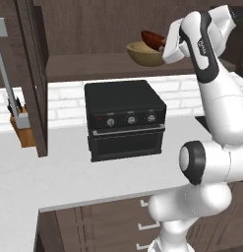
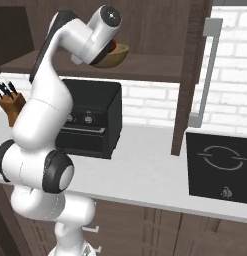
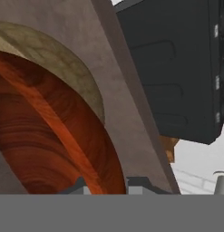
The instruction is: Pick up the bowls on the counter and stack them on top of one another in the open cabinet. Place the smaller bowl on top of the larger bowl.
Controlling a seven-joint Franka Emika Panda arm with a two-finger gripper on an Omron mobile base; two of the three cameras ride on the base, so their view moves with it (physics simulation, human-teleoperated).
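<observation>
The larger bowl (image 1: 144,55), tan and wooden, sits on the cabinet shelf (image 1: 83,66). The smaller bowl (image 1: 152,37), glossy dark red, tilts over it at its right side. In the hand view the smaller bowl's (image 3: 45,136) rim runs down between the two fingertips, with the larger bowl (image 3: 63,63) behind it. My gripper (image 3: 104,186) is shut on that rim. The right base view shows the larger bowl (image 2: 116,55) behind my hand, with a sliver of the smaller bowl (image 2: 113,47) above it. The counter (image 1: 54,172) lies below.
A black toaster oven (image 1: 124,118) stands on the counter right under the shelf. A knife block (image 1: 22,129) is at the left. The open cabinet door (image 1: 32,74) hangs left of the shelf. A cooktop (image 2: 220,167) lies at the right.
</observation>
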